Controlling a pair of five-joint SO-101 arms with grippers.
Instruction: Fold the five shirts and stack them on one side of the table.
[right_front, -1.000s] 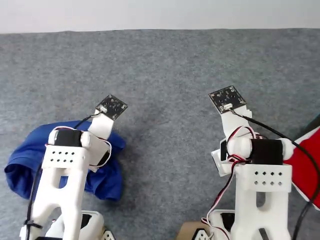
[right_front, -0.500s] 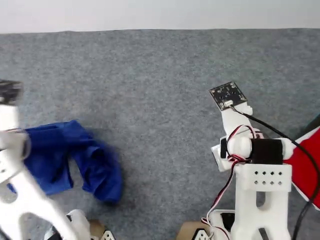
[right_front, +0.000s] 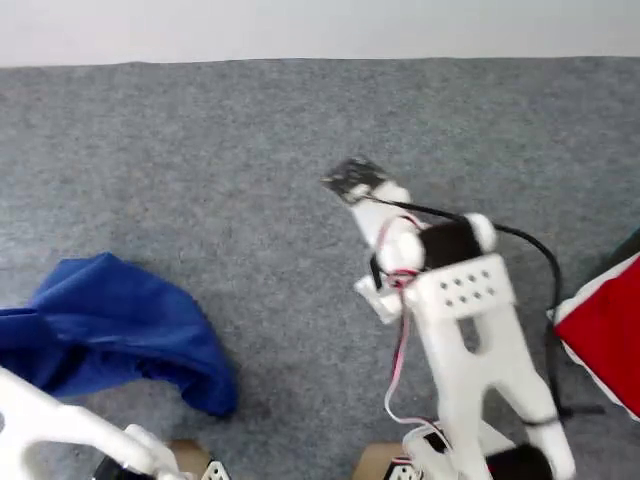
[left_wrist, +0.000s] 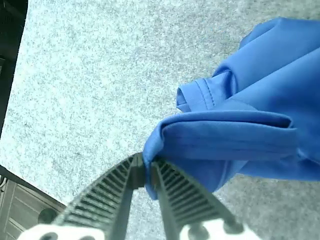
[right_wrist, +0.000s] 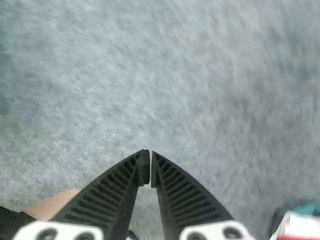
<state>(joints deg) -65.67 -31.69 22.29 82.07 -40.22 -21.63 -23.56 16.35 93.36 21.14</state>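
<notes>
A crumpled blue shirt (right_front: 110, 335) lies on the grey table at the front left, partly lifted. In the left wrist view my left gripper (left_wrist: 146, 172) is shut on a fold of the blue shirt (left_wrist: 240, 130), which hangs from it above the table. The right arm (right_front: 440, 280) stands over the middle right of the table. My right gripper (right_wrist: 147, 167) is shut with nothing in it, above bare grey cloth. A red shirt (right_front: 605, 335) with a white edge lies at the right rim.
The grey felt table top (right_front: 300, 150) stretches wide behind both arms. A white wall band (right_front: 320, 30) runs along the far edge. A tan block (right_wrist: 47, 205) lies near the right arm's base.
The left arm has swung off to the left, pulling the blue shirt up and leftward. The right arm has turned left toward the table's middle.
</notes>
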